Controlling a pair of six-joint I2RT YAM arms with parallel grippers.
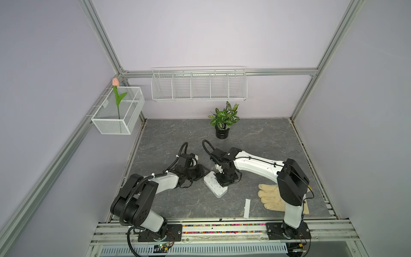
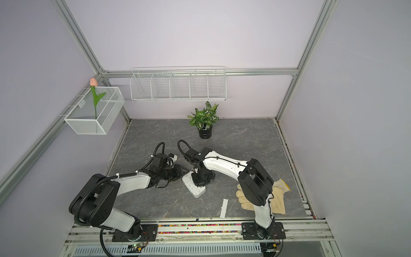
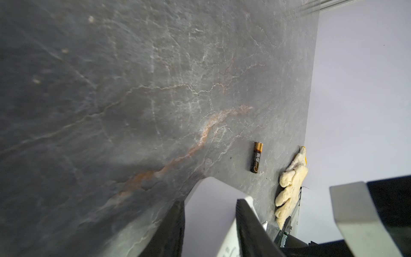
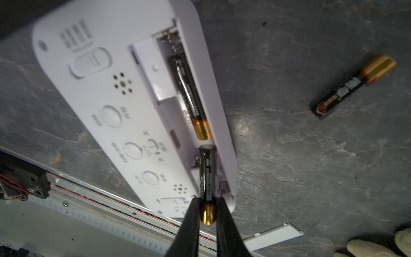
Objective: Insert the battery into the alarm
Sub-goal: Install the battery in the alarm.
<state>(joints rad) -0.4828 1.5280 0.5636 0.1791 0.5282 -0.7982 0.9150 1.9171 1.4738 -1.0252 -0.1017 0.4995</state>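
Two right fingers [image 4: 208, 222] pinch a battery [image 4: 207, 175] at the alarm [image 4: 124, 106]; left fingers' [image 3: 244, 222] state unclear.

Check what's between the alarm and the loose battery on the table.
Nothing. The right wrist view shows only bare tabletop between the alarm and the loose battery.

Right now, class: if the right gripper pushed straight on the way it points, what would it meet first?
The right gripper already pinches a battery angled into the alarm. Going on, that battery would likely press into the compartment floor beside the seated battery, though depth is unclear.
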